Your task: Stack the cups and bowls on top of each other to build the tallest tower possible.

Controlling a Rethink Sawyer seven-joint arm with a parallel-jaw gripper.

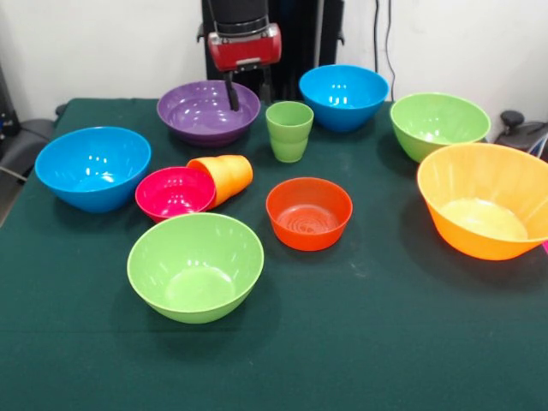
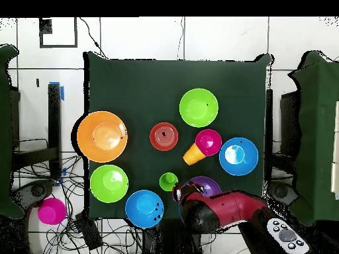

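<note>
My gripper [image 1: 248,92] hangs open at the far side of the table. One finger [image 1: 232,94] is above the purple bowl [image 1: 201,111], near its right rim. In the overhead view my gripper [image 2: 179,193] is at the purple bowl's [image 2: 206,186] edge. The light green cup [image 1: 288,130] stands upright just right of it. The orange cup [image 1: 224,177] lies on its side against the magenta bowl [image 1: 174,192]. The orange-red bowl [image 1: 308,212] sits mid-table. Two blue bowls [image 1: 92,167] [image 1: 343,96], two green bowls [image 1: 195,265] [image 1: 438,124] and the large orange bowl [image 1: 488,199] stand apart, unstacked.
All the bowls stand on a dark green cloth-covered table [image 1: 368,342]. In the overhead view a pink bowl [image 2: 51,211] lies off the table among cables. A grey button panel is built into my arm.
</note>
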